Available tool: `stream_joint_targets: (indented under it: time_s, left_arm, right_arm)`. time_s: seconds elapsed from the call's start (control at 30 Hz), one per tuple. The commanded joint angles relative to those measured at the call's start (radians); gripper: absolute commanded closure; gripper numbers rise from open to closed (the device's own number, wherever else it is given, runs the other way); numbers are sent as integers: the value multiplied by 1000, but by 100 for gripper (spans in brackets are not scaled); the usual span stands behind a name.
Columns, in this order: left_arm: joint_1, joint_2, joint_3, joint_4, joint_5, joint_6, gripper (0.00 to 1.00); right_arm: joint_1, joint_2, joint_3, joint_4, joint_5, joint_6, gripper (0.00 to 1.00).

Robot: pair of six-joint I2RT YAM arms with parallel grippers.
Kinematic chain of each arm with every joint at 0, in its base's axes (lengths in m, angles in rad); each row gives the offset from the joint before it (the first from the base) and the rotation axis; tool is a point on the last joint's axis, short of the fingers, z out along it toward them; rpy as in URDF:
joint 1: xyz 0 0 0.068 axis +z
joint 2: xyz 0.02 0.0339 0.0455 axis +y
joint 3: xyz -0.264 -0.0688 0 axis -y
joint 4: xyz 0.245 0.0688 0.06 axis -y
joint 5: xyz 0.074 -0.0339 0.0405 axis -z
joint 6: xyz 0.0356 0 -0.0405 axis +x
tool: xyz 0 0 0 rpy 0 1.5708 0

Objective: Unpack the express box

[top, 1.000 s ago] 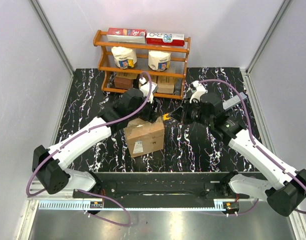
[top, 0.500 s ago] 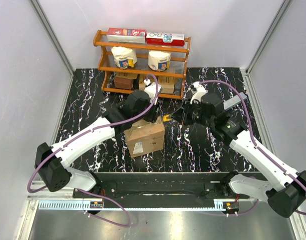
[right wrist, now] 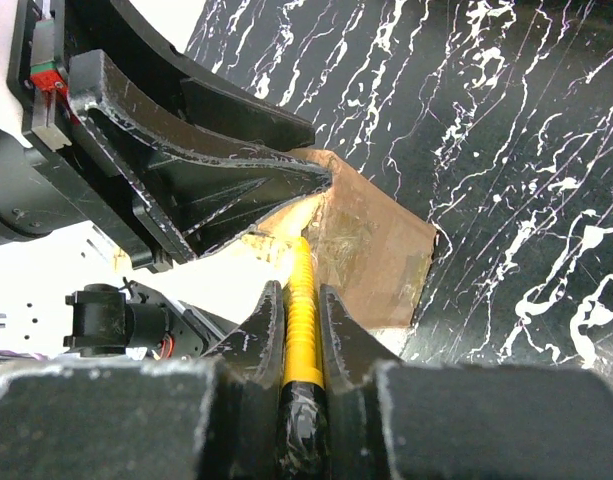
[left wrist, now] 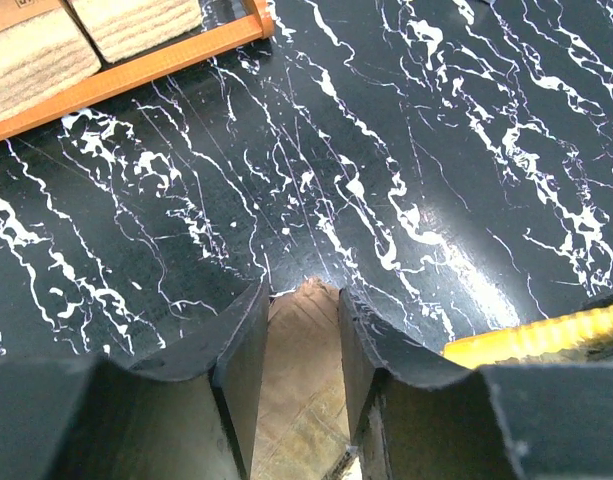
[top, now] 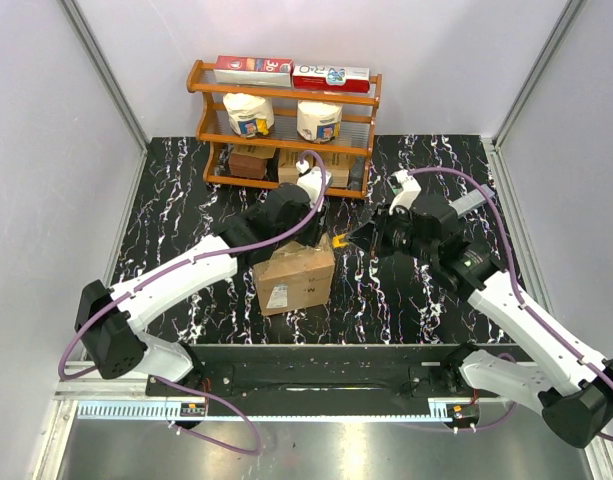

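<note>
Express box (top: 296, 275) lies lengthwise left-right; left jaws apart, right jaws clamp yellow tool (right wrist: 301, 300).

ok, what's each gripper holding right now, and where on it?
Right gripper clamps a yellow tool by its shaft, tip at the express box. Left gripper straddles the box's far edge; grip unclear.

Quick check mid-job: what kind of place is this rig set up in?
Probably a lab test cell: plain white panel walls enclose a black marbled tabletop, with a wooden shelf rack of staged goods at the back.
</note>
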Motion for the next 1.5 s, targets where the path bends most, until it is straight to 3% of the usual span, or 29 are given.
stream_joint_targets:
  time_s: [0.0,0.73,1.13,1.47]
  left_arm:
    - [-13,112,-81,-311,-46,-4,64]
    - [-20,124,-142,-329,-75,-33,68]
    - [-32,64,-161,-302,-85,-42,68]
    - [-41,44,-176,-279,-92,-54,68]
  right_arm:
    - [15,-39,-28,-198,-101,-16,100]
    - [16,-117,-20,-255,-61,-16,100]
    - [15,-192,-17,-192,-1,-13,100]
    - [15,-197,-57,-196,-73,-16,100]
